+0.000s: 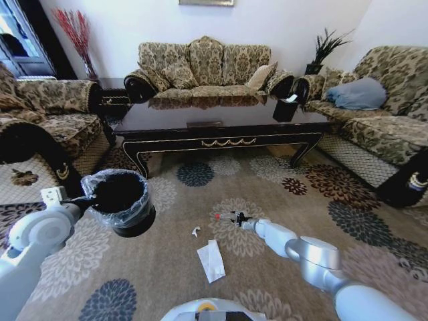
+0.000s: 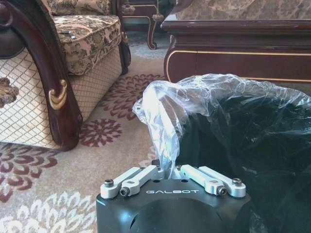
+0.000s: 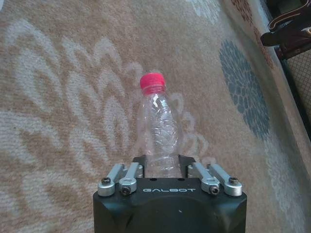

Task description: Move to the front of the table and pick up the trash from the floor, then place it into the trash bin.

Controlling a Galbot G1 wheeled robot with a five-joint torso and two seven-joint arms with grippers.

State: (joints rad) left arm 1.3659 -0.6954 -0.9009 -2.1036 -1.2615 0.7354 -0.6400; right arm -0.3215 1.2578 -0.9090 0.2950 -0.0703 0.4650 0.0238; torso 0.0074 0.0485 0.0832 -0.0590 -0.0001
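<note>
My right gripper (image 1: 235, 219) (image 3: 163, 171) is low over the floor (image 1: 281, 200), closing on the base of a clear plastic bottle (image 3: 160, 128) whose red cap (image 1: 218, 217) points away from it. A folded white paper sheet (image 1: 211, 259) and a tiny white scrap (image 1: 195, 232) lie on the carpet close by. My left gripper (image 1: 85, 199) (image 2: 172, 171) is shut on the bag-lined rim of the black trash bin (image 1: 124, 200) (image 2: 243, 145), at my left. The long dark table (image 1: 221, 124) stands ahead.
Patterned sofas (image 1: 204, 67) stand behind the table, with armchairs at the left (image 1: 47, 120) and right (image 1: 381, 114). A carved armchair leg (image 2: 60, 97) is close to the bin. A small black holder (image 1: 286, 107) sits on the table's right end.
</note>
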